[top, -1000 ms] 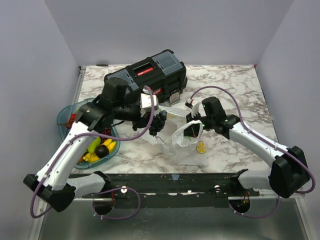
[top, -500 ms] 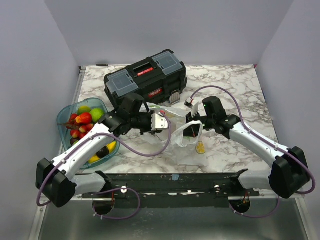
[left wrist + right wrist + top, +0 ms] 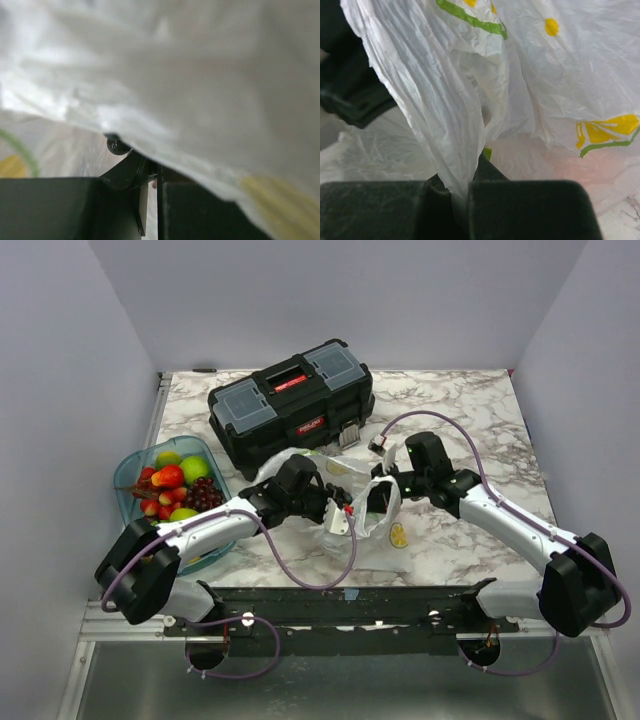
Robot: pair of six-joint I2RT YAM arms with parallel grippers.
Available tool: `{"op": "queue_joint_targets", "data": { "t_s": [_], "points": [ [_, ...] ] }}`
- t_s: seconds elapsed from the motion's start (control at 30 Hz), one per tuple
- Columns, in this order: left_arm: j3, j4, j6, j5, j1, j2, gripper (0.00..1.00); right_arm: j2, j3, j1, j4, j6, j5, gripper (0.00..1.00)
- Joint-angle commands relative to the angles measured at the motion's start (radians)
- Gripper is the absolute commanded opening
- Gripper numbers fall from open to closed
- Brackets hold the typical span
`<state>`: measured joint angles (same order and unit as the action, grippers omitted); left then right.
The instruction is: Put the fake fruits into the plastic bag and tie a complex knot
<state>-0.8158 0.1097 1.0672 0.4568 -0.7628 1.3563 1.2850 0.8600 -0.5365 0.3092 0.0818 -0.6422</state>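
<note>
The plastic bag [image 3: 352,498], whitish with yellow and green prints, lies at the table's middle with its mouth held up. My right gripper [image 3: 384,487] is shut on the bag's rim, and the film [image 3: 455,150] is pinched between its fingers [image 3: 462,195]. My left gripper [image 3: 338,517] reaches into the bag's mouth from the left. In the left wrist view its jaws [image 3: 152,175] stand almost closed under the bag film [image 3: 190,85], with one dark purple grape [image 3: 117,145] at their tip. More fake fruits [image 3: 172,486], red, green and dark purple, lie in the teal tray [image 3: 128,480].
A black toolbox [image 3: 291,402] with grey-blue lids stands behind the bag. The teal tray sits at the left table edge. The right arm's purple cable [image 3: 440,422] loops above the marble top behind the bag.
My left arm has swung down from beside the toolbox, carrying the dark grapes, and pushed right into the bag's mouth. The tray's fruits are uncovered. The right gripper has kept its hold.
</note>
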Motion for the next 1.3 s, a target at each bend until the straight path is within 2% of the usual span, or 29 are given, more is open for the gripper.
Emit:
{"op": "queue_joint_targets", "data": {
  "t_s": [0.0,0.07,0.13,0.2,0.27,0.37,0.43,0.67,0.77,0.87,1.0,1.13,1.27],
  "points": [
    [0.044,-0.174,0.118,-0.088,-0.009,0.076,0.04,0.003,0.001,0.003,-0.022,0.009,-0.013,0.01],
    [0.002,-0.144,0.067,-0.111,-0.007,0.111,0.15,0.005,-0.004,0.004,-0.025,0.012,-0.012,0.01],
    [-0.039,-0.094,0.022,-0.103,-0.008,0.122,0.33,0.007,-0.008,0.003,-0.030,0.015,-0.011,0.01],
    [-0.060,-0.056,-0.014,-0.083,-0.010,0.099,0.46,0.004,-0.008,0.003,-0.030,0.016,-0.002,0.01],
    [-0.087,-0.010,-0.063,-0.062,-0.010,0.065,0.56,0.001,-0.011,0.003,-0.028,0.011,0.011,0.01],
    [-0.163,0.129,-0.127,-0.018,-0.015,0.008,0.66,0.000,-0.017,0.003,-0.030,0.009,0.029,0.01],
    [-0.205,0.225,-0.161,0.012,-0.015,-0.033,0.70,0.004,-0.017,0.004,-0.030,0.008,0.046,0.01],
    [-0.360,0.585,-0.121,0.120,-0.015,-0.118,0.74,0.004,-0.017,0.004,-0.027,-0.012,0.108,0.01],
    [-0.428,0.724,-0.115,0.126,-0.015,-0.122,0.75,0.004,-0.019,0.004,-0.025,-0.019,0.115,0.01],
    [-0.483,0.797,-0.149,0.095,0.010,-0.145,0.75,0.002,-0.021,0.004,-0.024,-0.026,0.120,0.01],
    [-0.627,0.909,-0.274,0.162,0.152,-0.188,0.75,-0.010,-0.022,0.003,-0.018,-0.037,0.132,0.01],
    [-0.692,1.023,-0.320,0.178,0.440,-0.231,0.80,-0.012,-0.022,0.004,-0.014,-0.042,0.124,0.01],
    [-0.675,1.133,-0.237,0.149,0.749,-0.259,0.86,-0.009,-0.016,0.005,-0.001,-0.053,0.118,0.01]
  ]
}}
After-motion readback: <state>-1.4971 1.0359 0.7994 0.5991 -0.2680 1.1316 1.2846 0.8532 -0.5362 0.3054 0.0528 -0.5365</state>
